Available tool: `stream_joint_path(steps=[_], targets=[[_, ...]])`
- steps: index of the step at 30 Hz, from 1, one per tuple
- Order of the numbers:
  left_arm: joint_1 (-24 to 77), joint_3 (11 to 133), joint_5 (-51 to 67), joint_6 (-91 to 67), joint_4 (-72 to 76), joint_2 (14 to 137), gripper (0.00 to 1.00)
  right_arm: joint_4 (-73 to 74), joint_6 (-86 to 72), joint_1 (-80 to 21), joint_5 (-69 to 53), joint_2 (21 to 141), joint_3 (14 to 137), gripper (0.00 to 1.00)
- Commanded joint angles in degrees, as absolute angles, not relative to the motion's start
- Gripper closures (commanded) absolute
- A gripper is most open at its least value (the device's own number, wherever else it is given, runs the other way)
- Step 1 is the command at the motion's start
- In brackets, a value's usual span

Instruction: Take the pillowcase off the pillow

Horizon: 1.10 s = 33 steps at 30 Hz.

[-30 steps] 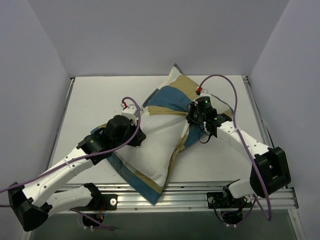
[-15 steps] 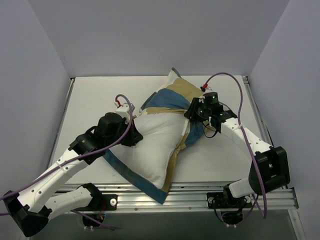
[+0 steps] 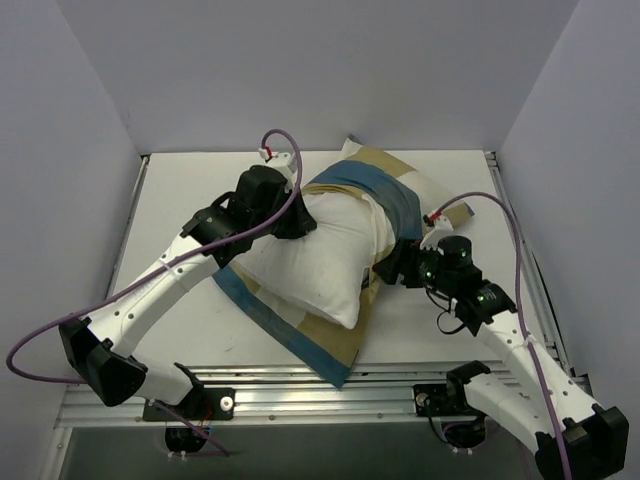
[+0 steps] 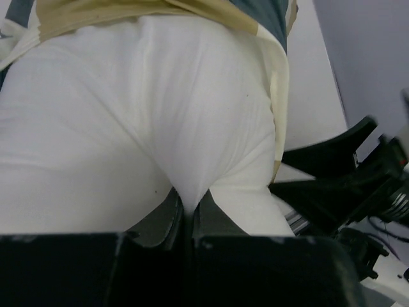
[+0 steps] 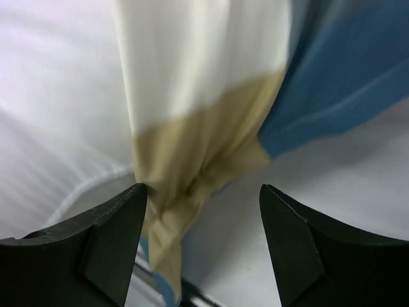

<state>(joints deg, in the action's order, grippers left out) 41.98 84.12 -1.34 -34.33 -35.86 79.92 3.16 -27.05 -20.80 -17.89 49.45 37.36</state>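
The plump white pillow lies mid-table, half out of the blue, tan and cream pillowcase, which still wraps its far end and trails under it toward the front edge. My left gripper is shut on a pinch of white pillow fabric; the left gripper shows that fold wedged between its fingers. My right gripper stands open beside the pillow's right side. In the right wrist view the right gripper has a loose tan fold of pillowcase hanging by its left finger, ungripped.
The table is boxed in by grey walls on the left, back and right. A metal rail runs along the near edge. Purple cables loop over both arms. The right arm's black gripper shows at the right of the left wrist view.
My right gripper has opened, let go of the pillowcase and drawn back toward the near right. My left arm has swung toward the back, dragging the pillow fabric with it.
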Motion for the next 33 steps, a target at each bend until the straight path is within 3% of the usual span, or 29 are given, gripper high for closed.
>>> stream_joint_path(steps=[1, 8, 12, 15, 16, 18, 19, 20, 26, 33], targets=[[41.13, 93.50, -4.04, -35.60, -29.62, 83.04, 0.98, 1.42, -28.83, -22.06, -27.57, 46.50, 32.79, 0.33], [41.31, 96.42, -1.68, -37.61, -29.09, 86.04, 0.98, -1.66, -28.04, -25.04, -28.93, 44.73, 28.92, 0.30], [41.40, 94.22, -0.70, -38.41, -28.91, 84.56, 0.98, -7.90, -28.21, -25.58, -28.04, 49.65, 27.42, 0.35], [41.31, 92.20, -0.01, -37.88, -31.10, 81.49, 0.98, -14.92, -27.52, -25.58, -24.55, 54.39, 27.24, 0.50], [41.31, 91.59, 0.00, -37.27, -31.90, 80.69, 0.98, -15.55, -27.16, -25.49, -23.22, 55.71, 27.68, 0.65], [41.13, 89.66, 2.53, -36.13, -35.23, 78.07, 0.98, -16.43, -25.85, -25.31, -17.09, 59.14, 29.44, 0.81], [40.78, 88.08, 3.33, -34.99, -36.38, 77.09, 0.98, -16.61, -25.75, -24.96, -14.79, 60.89, 29.88, 0.98], [40.52, 87.20, 4.30, -34.37, -39.00, 76.21, 0.98, -17.22, -25.93, -24.26, -12.94, 61.87, 30.58, 1.00], [37.88, 77.27, 18.26, -29.19, -45.51, 68.65, 0.98, -18.55, -30.05, -12.23, -9.68, 67.41, 33.04, 1.00], [35.34, 67.34, 25.48, -24.00, -50.80, 60.66, 0.98, -13.11, -34.45, -3.17, -0.71, 71.01, 35.42, 1.00]])
